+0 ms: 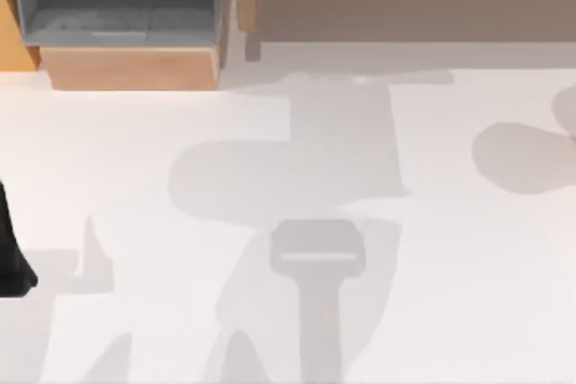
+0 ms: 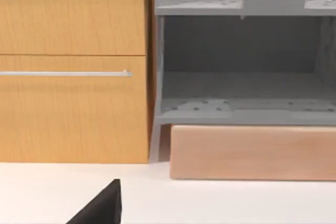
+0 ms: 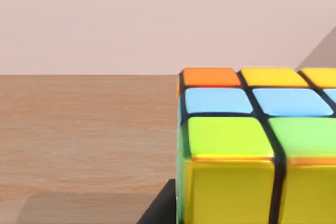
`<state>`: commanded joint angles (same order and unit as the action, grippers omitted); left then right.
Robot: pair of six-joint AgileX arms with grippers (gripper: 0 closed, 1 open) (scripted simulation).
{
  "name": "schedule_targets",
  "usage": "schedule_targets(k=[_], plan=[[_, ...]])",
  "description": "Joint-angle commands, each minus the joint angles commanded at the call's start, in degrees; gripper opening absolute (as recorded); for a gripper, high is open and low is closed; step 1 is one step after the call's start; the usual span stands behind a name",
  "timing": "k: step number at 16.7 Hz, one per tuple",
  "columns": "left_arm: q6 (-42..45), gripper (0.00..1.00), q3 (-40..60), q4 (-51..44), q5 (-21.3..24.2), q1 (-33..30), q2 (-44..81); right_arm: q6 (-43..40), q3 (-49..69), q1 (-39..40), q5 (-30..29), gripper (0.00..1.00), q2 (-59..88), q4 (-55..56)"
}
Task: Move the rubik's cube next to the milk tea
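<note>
Carry step, by my judgement: rubik's cube (image 3: 252,150) sat right up against right wrist cam, over wooden surface (image 3: 84,129); right claw state: can't tell. Next: find milk tea, set cube beside it.

The left arm (image 1: 13,254) sits dark at the top view's left edge; a black piece of its claw (image 2: 100,208) juts into its wrist view
</note>
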<state>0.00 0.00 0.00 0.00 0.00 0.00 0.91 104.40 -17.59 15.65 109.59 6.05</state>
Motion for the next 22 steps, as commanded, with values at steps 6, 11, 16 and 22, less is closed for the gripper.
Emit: schedule_targets(k=[6, 11, 16, 22], plan=[[0.0, 1.0, 0.0, 0.0, 0.0, 0.0, 0.0, 0.16, 0.8, 0.16, -0.13, 0.0, 0.24, -0.95], [0.0, 1.0, 0.0, 0.0, 0.0, 0.0, 0.0, 2.01, 4.18, 2.82, -5.02, 0.0, -4.04, -9.71], [0.0, 1.0, 0.0, 0.0, 0.0, 0.0, 0.0, 5.79, 8.71, 10.22, -13.15, 0.0, -9.67, -31.32], [0.0, 1.0, 0.0, 0.0, 0.0, 0.0, 0.0, 9.68, 12.37, 20.42, -19.33, 0.0, -8.37, -56.04]])
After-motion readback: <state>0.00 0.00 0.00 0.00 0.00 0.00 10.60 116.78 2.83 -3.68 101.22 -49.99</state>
